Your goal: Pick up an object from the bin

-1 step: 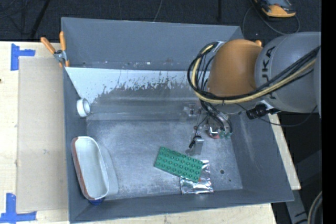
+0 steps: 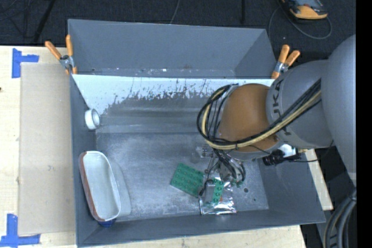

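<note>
Two green things, a ribbed board [image 2: 186, 178] and a clear-bagged part [image 2: 221, 199], lie under the hand [image 2: 216, 179], grip unreadable.

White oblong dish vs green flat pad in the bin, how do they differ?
Colour: the white oblong dish has a reddish rim; the green flat pad is all green. Size: dish bigger than pad. Shape: dish hollow with rounded ends, pad flat and rectangular. Both lie loose on the bin floor.
</note>
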Robot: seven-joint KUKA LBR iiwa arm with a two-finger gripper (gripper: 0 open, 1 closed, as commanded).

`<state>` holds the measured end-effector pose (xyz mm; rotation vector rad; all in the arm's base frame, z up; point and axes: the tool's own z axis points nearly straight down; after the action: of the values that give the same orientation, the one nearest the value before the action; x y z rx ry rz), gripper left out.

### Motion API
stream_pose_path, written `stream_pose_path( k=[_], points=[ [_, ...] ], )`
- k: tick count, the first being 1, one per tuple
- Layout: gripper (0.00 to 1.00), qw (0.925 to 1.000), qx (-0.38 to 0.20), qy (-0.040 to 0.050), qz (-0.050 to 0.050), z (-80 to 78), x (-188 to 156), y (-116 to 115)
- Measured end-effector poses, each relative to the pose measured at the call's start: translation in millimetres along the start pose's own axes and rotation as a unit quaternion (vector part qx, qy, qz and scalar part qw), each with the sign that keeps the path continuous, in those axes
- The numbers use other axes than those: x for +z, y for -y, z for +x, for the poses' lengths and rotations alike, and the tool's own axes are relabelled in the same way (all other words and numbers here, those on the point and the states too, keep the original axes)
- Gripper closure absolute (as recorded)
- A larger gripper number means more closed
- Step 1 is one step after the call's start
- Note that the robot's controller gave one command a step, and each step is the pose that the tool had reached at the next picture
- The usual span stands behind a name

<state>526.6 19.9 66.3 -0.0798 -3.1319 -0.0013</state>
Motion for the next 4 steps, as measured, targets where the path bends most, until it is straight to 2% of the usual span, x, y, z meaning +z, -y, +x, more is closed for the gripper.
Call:
stream_pose_path(
  k=[1, 2, 3, 4],
  points=[
    [0.00, 0.9933, 0.115, 0.0030, 0.000, 29.8, -33, -14],
    [0.00, 0.9635, 0.268, 0.0025, 0.000, 35.1, -32, -16],
    [0.00, 0.9356, 0.353, 0.0016, 0.000, 35.3, -2, -16],
    [0.00, 0.9361, 0.352, 0.0005, 0.000, 35.9, -1, -16]
  ],
)
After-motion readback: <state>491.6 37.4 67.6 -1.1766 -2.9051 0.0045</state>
